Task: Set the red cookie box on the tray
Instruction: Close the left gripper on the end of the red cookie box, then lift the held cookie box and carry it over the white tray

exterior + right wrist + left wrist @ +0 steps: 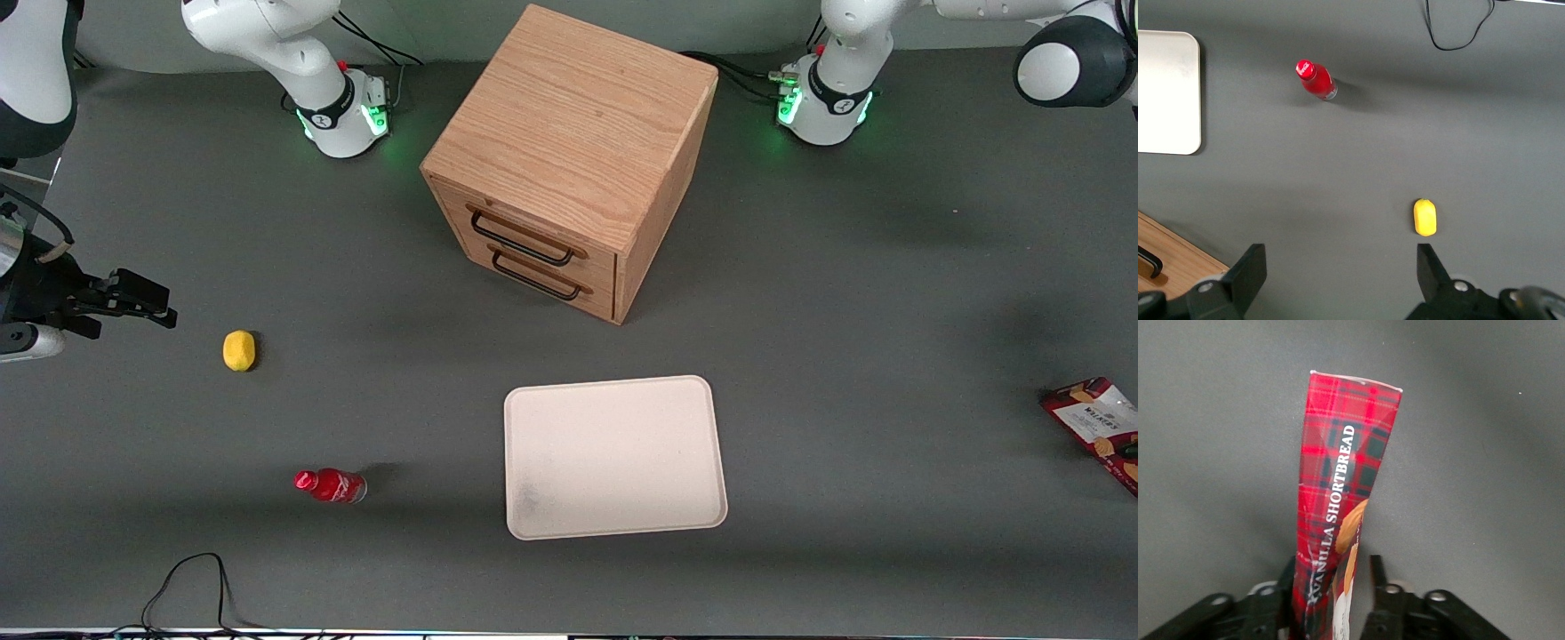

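A long, narrow, dark-red tartan cardboard cookie box (1341, 500) stood between the fingers (1381, 587) of the left arm's gripper (1331, 600), which pinched its lower end above the grey table (845, 293). The box sat well apart from the large, flat, cream-white rectangular tray (613, 458), toward the working arm's end of the table. A wooden two-drawer cabinet (569, 160) stood farther from the front camera than the tray.

A matte dark grey tabletop (1485, 453) spreads beneath my gripper (1331, 563), evenly lit, with soft shadows. Well away from me, at mid-table, stands an oak cabinet (569, 124) with two drawers and black handles (524, 240). A black cable (191, 578) loops at the table edge nearest the front camera.
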